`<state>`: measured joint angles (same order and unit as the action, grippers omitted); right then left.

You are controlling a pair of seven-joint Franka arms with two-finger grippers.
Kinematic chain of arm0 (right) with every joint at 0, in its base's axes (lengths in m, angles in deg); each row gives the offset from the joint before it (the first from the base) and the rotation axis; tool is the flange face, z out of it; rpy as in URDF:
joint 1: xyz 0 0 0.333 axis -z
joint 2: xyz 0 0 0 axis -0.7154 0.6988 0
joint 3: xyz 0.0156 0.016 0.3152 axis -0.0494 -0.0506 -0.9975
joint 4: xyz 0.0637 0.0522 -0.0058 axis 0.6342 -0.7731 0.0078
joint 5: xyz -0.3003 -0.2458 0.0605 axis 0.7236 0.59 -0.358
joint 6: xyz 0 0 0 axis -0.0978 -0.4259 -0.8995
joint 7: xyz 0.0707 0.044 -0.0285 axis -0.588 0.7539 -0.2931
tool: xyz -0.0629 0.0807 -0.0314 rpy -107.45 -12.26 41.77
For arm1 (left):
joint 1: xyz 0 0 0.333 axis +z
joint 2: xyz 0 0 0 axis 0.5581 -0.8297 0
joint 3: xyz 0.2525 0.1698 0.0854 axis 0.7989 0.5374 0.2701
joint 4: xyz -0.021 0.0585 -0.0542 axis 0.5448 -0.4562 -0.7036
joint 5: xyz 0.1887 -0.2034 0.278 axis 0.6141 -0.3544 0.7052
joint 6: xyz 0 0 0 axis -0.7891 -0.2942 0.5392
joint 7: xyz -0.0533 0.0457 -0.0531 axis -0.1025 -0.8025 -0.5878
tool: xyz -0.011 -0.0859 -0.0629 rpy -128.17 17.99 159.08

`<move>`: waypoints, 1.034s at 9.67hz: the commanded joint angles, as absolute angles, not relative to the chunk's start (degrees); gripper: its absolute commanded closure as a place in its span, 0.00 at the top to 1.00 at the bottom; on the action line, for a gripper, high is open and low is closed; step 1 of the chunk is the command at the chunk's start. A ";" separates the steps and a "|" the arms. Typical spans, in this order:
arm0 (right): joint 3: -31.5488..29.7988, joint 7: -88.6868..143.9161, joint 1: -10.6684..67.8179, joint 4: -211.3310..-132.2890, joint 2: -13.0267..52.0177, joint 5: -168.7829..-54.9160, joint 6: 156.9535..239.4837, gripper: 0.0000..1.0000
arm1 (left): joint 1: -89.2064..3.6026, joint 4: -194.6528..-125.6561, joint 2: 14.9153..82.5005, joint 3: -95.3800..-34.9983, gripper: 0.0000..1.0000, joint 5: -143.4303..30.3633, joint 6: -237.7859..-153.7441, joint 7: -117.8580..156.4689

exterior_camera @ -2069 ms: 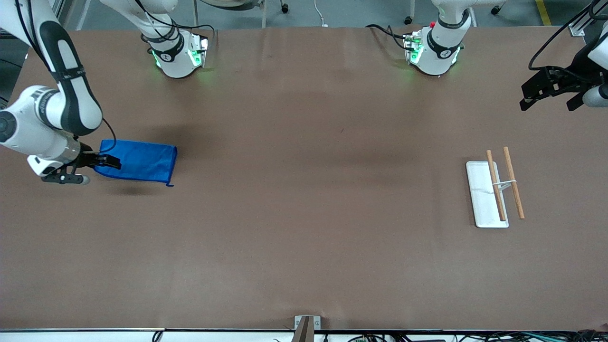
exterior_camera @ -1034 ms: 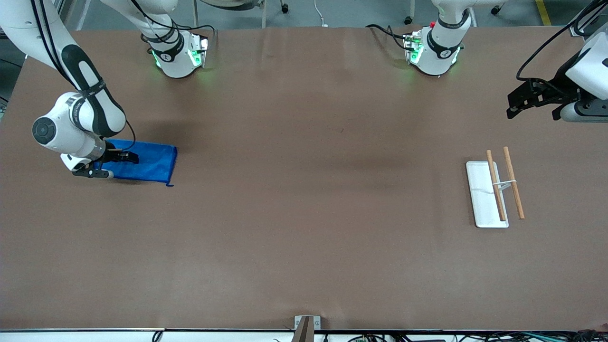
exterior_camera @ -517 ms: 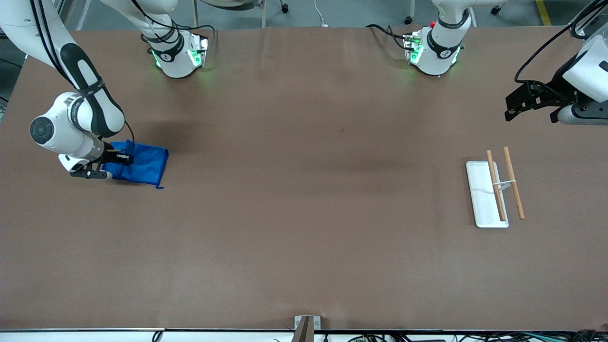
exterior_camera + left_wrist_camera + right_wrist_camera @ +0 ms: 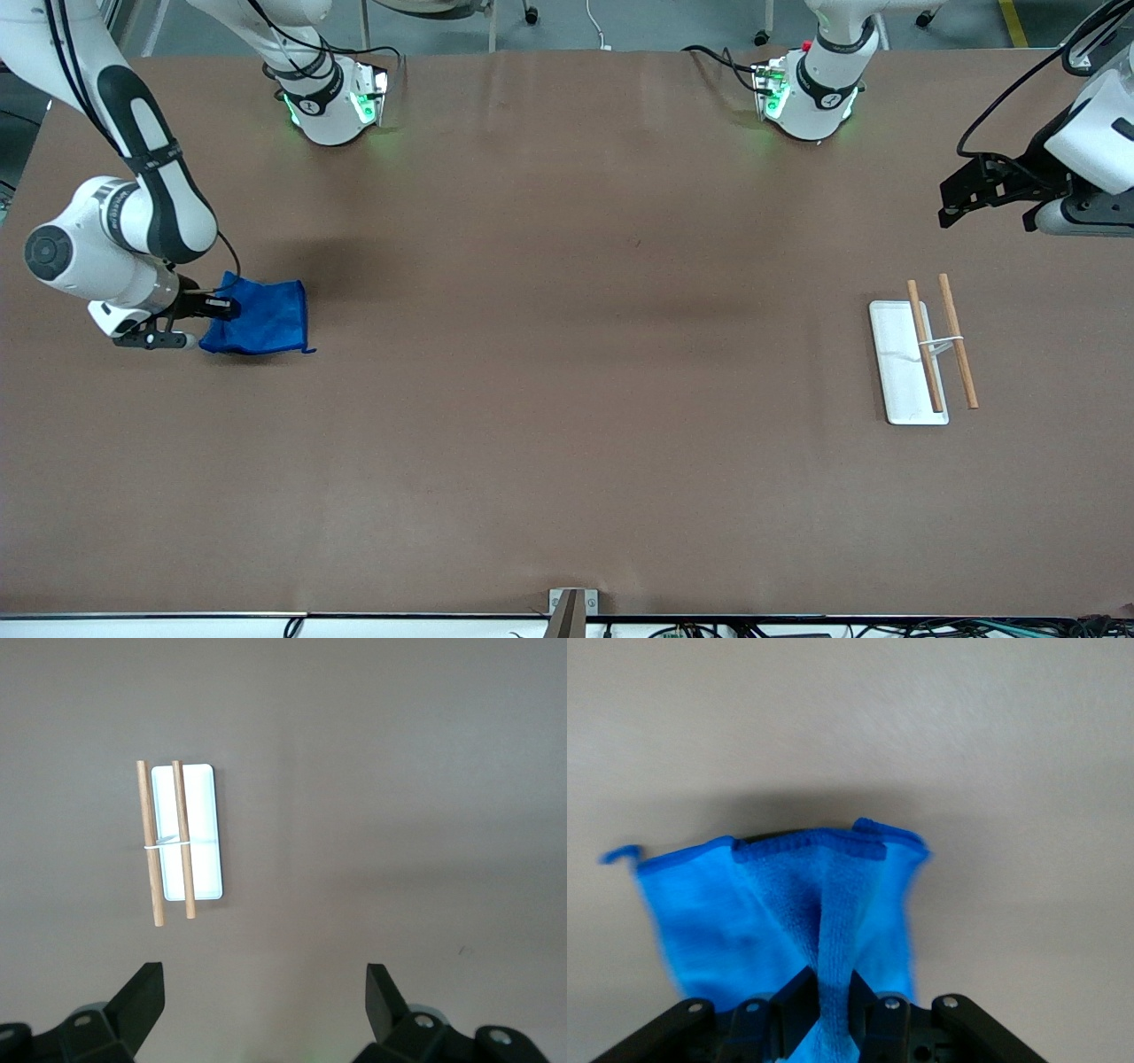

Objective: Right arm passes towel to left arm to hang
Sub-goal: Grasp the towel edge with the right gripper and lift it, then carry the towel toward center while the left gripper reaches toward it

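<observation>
Already the right gripper (image 4: pixel 824 1005) jaws pinch the towel (image 4: pixel 262 319); left gripper (image 4: pixel 266 997) jaws gape empty.

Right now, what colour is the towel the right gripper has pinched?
Bright royal blue towel, plain; the right wrist view shows it best.

We see the royal-blue soft microfibre towel (image 4: pixel 261 319) bunched and creased, one edge pinched up, its free part draping onto the tabletop (image 4: pixel 567 399) at the right arm's end.

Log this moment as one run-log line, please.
stage: pickup | right gripper: shut on towel, bunched at right arm's end | left gripper: open, waiting above rack | handover: not yet
</observation>
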<state>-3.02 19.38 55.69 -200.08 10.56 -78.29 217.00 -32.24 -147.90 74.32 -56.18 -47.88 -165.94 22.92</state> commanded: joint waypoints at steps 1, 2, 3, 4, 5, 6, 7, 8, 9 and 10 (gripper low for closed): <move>-3.25 19.46 54.03 -193.41 7.02 -82.89 205.61 0.00 | -34.53 -149.04 71.44 -56.97 1.00 -48.42 -167.10 23.56; -3.16 19.55 52.89 -188.68 6.67 -84.57 199.55 0.00 | -36.54 -149.04 70.56 -56.97 1.00 -48.51 -167.63 23.56; -3.25 19.55 52.53 -185.15 6.14 -86.58 194.62 0.00 | -38.65 -149.04 69.24 -56.97 1.00 -48.68 -167.98 23.47; -3.25 19.55 52.01 -183.29 5.01 -90.61 191.53 0.00 | -40.33 -149.12 67.93 -56.97 1.00 -51.12 -168.42 23.56; -3.16 19.55 50.61 -183.09 3.52 -94.91 190.80 0.00 | -40.69 -149.12 66.78 -57.06 1.00 -56.19 -168.60 23.65; -3.16 20.25 48.51 -183.00 2.28 -98.96 190.70 0.00 | -40.70 -149.21 65.47 -57.06 1.00 -62.42 -169.99 23.82; -3.25 22.69 46.75 -182.13 1.84 -102.74 190.70 0.00 | -40.78 -149.30 64.41 -57.06 1.00 -68.40 -171.92 25.21; -3.25 25.41 44.03 -180.56 1.66 -105.91 190.44 0.00 | -40.61 -149.30 62.57 -57.06 1.00 -75.42 -173.68 29.14; -3.16 29.09 40.44 -177.84 1.74 -109.60 190.44 0.00 | -40.52 -149.30 60.46 -57.06 1.00 -81.58 -175.00 33.97; -3.16 32.79 38.31 -175.38 2.01 -112.76 190.87 0.00 | -40.61 -149.30 58.53 -57.06 1.00 -86.17 -177.11 37.06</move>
